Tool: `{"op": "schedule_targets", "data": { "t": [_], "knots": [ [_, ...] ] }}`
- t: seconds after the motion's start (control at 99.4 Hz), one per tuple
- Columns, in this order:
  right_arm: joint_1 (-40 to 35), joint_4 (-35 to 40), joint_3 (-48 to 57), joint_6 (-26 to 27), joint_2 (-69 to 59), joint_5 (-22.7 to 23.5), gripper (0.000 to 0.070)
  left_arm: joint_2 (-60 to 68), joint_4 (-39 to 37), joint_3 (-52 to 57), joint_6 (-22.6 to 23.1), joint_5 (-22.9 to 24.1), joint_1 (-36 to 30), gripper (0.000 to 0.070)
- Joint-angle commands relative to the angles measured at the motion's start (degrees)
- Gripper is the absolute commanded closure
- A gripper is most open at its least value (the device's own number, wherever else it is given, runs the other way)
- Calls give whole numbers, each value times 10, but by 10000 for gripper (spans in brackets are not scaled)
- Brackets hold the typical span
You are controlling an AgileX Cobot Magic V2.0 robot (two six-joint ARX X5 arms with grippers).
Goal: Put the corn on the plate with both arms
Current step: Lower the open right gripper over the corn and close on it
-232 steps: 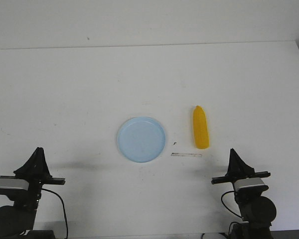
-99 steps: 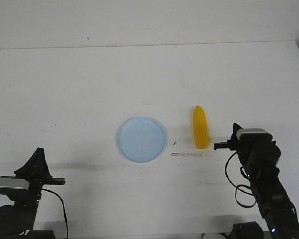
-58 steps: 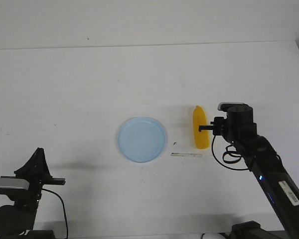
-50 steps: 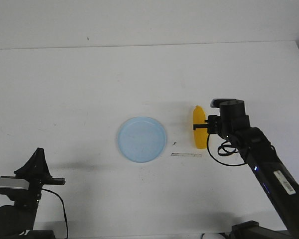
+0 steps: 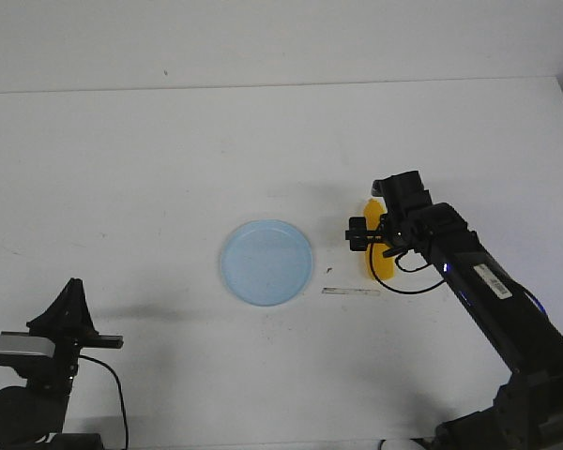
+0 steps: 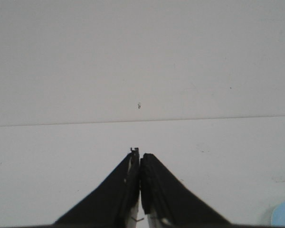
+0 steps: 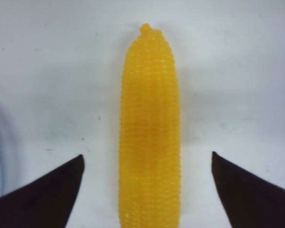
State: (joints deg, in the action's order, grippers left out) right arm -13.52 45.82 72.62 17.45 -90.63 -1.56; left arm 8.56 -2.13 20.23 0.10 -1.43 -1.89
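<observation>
The corn (image 5: 385, 264) lies on the white bench (image 5: 169, 159) just to the right of the plate (image 5: 266, 262), its tapered end pointing away from the robot and its middle covered in the front view by the right arm (image 5: 469, 281), which reaches in over it from the near right corner. The right gripper (image 5: 368, 234) hangs directly above the cob with its fingers (image 7: 42, 194) spread wide — in the right wrist view the two black tips stand on either side of the yellow body, a clear margin of bench showing between each tip and the kernels, so nothing is grasped. The cob runs straight down the middle of that gap. A pale sliver of the plate's rim shows at the edge of the same view. A thin strip (image 5: 351, 292) lies on the bench near the corn's blunt end, between it and the robot. The left gripper (image 6: 139, 164) is raised at the near left corner of the bench, well apart from plate and corn, its fingers pressed together tip to tip and empty.
</observation>
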Motion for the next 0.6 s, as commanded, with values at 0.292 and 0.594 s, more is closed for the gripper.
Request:
{"op": "schedule_targets", "data": {
  "t": [0.292,0.594],
  "knots": [
    [-3,-24,13,3,-70,-2,60,-1,-5,7,3,1,0,699],
    [-3,-38,13,3,-90,-4,251,-1,-5,7,3,1,0,699]
  ]
}}
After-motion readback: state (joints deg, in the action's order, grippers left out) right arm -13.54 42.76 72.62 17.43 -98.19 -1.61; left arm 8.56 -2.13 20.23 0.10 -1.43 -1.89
